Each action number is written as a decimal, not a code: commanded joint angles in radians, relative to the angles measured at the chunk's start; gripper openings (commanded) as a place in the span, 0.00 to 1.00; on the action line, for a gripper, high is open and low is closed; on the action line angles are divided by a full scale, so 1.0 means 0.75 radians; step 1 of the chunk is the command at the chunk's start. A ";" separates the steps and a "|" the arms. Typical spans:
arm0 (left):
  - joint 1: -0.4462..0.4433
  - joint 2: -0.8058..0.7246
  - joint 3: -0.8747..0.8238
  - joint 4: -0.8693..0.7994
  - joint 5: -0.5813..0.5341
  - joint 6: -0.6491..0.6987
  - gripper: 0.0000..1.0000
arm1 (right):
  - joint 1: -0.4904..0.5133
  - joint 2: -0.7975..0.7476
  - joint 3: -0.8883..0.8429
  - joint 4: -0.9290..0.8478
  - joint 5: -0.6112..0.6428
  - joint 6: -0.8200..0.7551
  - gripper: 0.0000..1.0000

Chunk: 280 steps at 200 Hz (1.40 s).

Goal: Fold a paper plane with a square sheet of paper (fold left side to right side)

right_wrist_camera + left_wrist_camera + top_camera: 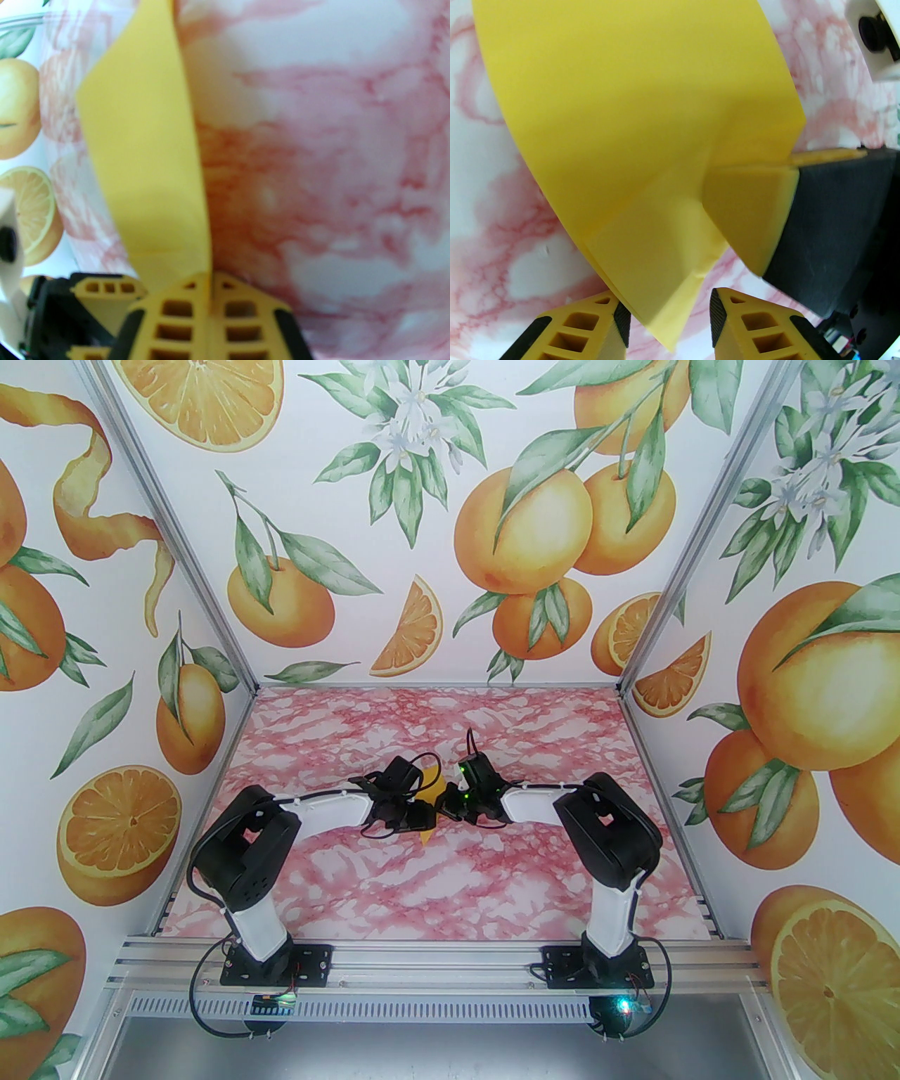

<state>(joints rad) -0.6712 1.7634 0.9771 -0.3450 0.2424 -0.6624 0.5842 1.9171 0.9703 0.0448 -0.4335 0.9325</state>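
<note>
One sheet of paper point(625, 123), part-folded, at middle of bench point(394, 880).
Pinched tight in closed right claw point(210, 276) to anchor the crease; straddled by part-open left claw point(669, 306) (gripping nothing), likely ready for a fresh hold.

Black-and-white arms point(330, 804) (black cables point(194, 993)) with yellow ribbed pincer fingers point(583, 327).

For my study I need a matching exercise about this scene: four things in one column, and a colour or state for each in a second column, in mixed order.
1 left hand
2 right hand
3 yellow paper
4 table

a pink marbled
b folded
c fingers apart
d shut on the yellow paper

Pairs: 1-c; 2-d; 3-b; 4-a
</note>
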 commanded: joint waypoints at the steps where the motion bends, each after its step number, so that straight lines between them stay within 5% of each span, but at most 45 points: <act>1: -0.010 -0.063 -0.040 -0.089 -0.005 0.023 0.48 | 0.004 -0.026 0.005 -0.005 0.025 -0.024 0.03; 72: -0.029 -0.001 -0.043 -0.124 -0.048 0.044 0.32 | 0.003 -0.043 0.004 -0.007 0.017 -0.018 0.04; 178: -0.086 0.146 0.049 -0.253 -0.226 0.055 0.22 | 0.003 -0.067 -0.001 -0.017 0.005 0.002 0.04; 215: -0.055 0.044 0.062 -0.215 -0.160 0.071 0.28 | 0.003 -0.068 0.005 -0.033 0.004 -0.005 0.04; 280: 0.172 -0.040 0.071 -0.049 0.093 0.118 0.31 | 0.004 -0.068 0.038 -0.089 0.017 -0.037 0.04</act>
<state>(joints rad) -0.5758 1.7546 1.0245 -0.4572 0.2272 -0.6025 0.5842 1.8977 0.9710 0.0143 -0.4335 0.9249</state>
